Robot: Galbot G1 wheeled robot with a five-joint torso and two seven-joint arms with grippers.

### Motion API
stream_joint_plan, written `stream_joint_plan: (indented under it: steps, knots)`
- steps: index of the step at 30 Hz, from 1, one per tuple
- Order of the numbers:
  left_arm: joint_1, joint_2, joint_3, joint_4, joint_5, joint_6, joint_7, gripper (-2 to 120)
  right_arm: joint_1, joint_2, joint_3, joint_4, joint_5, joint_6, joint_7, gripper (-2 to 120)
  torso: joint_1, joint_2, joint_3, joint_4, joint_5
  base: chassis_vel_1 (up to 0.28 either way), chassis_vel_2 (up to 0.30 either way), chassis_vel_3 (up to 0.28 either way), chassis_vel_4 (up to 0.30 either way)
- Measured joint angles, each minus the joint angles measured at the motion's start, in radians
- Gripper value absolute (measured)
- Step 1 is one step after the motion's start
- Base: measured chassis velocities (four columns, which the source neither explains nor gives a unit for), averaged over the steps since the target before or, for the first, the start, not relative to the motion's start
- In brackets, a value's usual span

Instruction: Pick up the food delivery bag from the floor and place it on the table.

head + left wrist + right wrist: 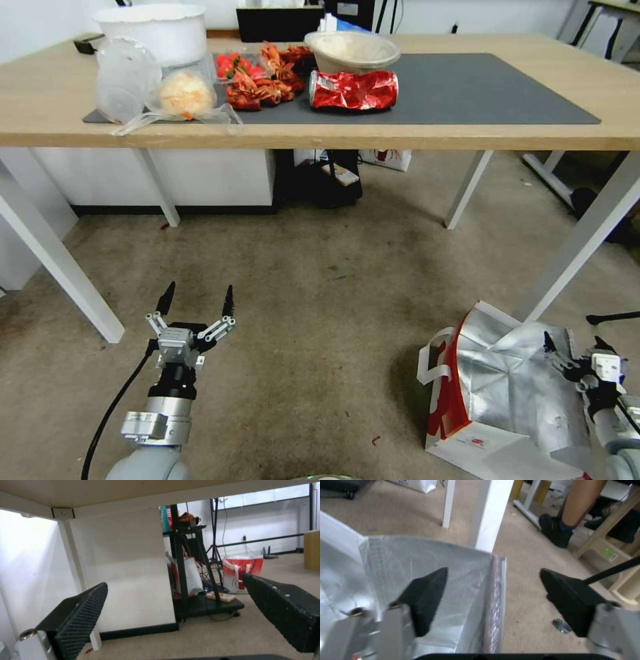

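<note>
Worn carpet floor [320, 313] filled mid-frame. At lower right, the right pincer [493, 595], jaws apart, straddled the foil rim of the food delivery bag [507, 387]; closing squarely on that wall should grip best. The left pincer [197, 303] hung open, lower left. A white leg [573, 247] crowded the bag; a crushed can [353, 90] cluttered the surface [467, 137].

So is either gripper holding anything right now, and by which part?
Nothing held. The open right gripper straddles the food delivery bag rim; the left gripper is open.

Left pincer [196, 301] low, forward, fingers spread; right pincer [575, 347] low at right edge — fingers apart.
</note>
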Motion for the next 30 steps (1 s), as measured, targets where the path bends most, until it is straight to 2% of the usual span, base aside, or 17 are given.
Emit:
stream_joint_plan:
  steps: [2, 5, 6, 10, 11, 19, 28, 30]
  knots:
    - [0.0, -0.001, 0.001, 0.001, 0.001, -0.001, -0.001, 99, -0.001, 0.0, 0.0, -0.002, 0.0, -0.002, -0.002, 65, 0.0, 0.0, 0.0, 0.0, 0.0, 0.0, 0.0, 0.0, 0.0]
    - [0.0, -0.001, 0.003, 0.001, 0.002, -0.002, -0.002, 99, 0.0, 0.0, -0.002, -0.013, 0.004, -0.007, -0.007, 51, 0.0, 0.0, 0.0, 0.0, -0.0001, 0.0, 0.0, 0.0, 0.0]
    - [0.0, -0.001, 0.003, 0.001, 0.002, -0.002, -0.002, 99, 0.0, 0.0, -0.002, -0.013, 0.004, -0.007, -0.007, 51, 0.0, 0.0, 0.0, 0.0, -0.0001, 0.0, 0.0, 0.0, 0.0]
    - [0.0, 0.002, 0.003, -0.003, 0.002, -0.002, -0.002, 99, 0.001, 0.006, -0.008, -0.025, 0.004, -0.005, -0.015, 30, 0.0, 0.0, 0.0, 0.0, 0.0, 0.0, 0.0, 0.0, 0.0]
    - [0.0, 0.002, 0.003, -0.003, 0.002, -0.002, -0.002, 99, 0.001, 0.006, -0.008, -0.025, 0.004, -0.005, -0.015, 30, 0.0, 0.0, 0.0, 0.0, 0.0, 0.0, 0.0, 0.0, 0.0]
    - [0.0, 0.001, 0.0, 0.003, 0.008, -0.006, 0.002, 96, -0.004, 0.012, -0.014, -0.015, 0.02, -0.009, -0.008, 0, 0.0, 0.0, 0.0, 0.0, -0.0001, 0.0, 0.0, 0.0, 0.0]
    - [-0.002, 0.006, -0.003, 0.009, -0.002, -0.007, 0.007, 96, -0.012, 0.02, -0.014, -0.012, 0.018, 0.003, -0.006, 0, 0.0, 0.0, 0.0, 0.0, -0.0001, 0.0, 0.0, 0.0, 0.0]
    - [0.0, 0.006, -0.004, 0.005, -0.017, -0.007, 0.022, 101, -0.03, 0.022, -0.018, 0.022, 0.05, -0.001, -0.008, 0, 0.0, 0.0, 0.0, 0.0, 0.0001, 0.0, 0.0, 0.0, 0.0]
